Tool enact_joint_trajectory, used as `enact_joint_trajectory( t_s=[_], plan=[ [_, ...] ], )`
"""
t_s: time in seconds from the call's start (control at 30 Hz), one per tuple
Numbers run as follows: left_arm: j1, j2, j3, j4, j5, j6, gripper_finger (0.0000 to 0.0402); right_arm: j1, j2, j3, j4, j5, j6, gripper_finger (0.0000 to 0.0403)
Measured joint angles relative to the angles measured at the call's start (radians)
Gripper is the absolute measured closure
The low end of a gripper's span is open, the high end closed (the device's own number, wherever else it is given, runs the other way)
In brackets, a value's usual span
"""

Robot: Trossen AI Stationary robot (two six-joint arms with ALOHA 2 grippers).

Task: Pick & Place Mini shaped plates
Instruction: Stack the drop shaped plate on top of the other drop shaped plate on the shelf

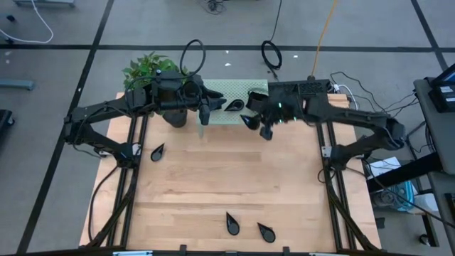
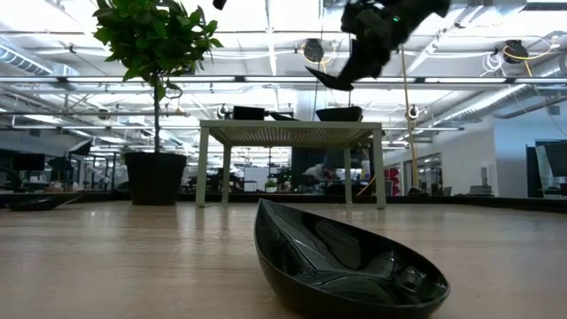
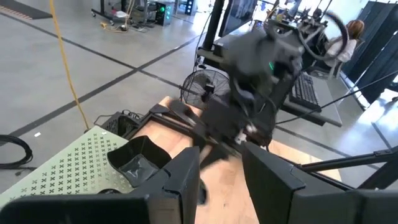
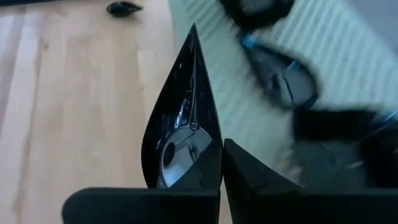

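High view, three teardrop plates (image 1: 157,151) on wooden table (image 1: 213,185)

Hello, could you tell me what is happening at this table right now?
The right gripper is shut on a black teardrop plate and holds it in the air near the pale green perforated stand at the far edge of the table. The stand already carries other black plates. The left gripper, fingers apart and empty, hangs by the stand beside the potted plant. Three more teardrop plates lie on the wood: one at the left and two near the front edge.
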Motion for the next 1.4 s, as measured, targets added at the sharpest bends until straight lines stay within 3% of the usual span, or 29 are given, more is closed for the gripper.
enact_joint_trajectory(
  t_s=[0.17,0.4,0.9,1.4],
  plan=[
    [0.000,0.000,0.000,0.000,-0.002,0.022,0.0277,-0.099,0.085,0.159,-0.042,-0.022,-0.150,0.0403],
    [0.002,0.000,0.000,0.053,-0.125,0.048,0.0277,-0.176,0.216,0.287,-0.043,-0.021,-0.293,0.0403],
    [0.021,0.000,0.000,0.162,-0.182,0.132,0.0277,-0.195,0.357,0.323,-0.016,-0.073,-0.759,0.0403],
    [0.058,0.000,0.000,0.180,-0.212,0.131,0.0277,-0.187,0.333,0.323,0.003,-0.088,-0.768,0.0403]
  ],
)
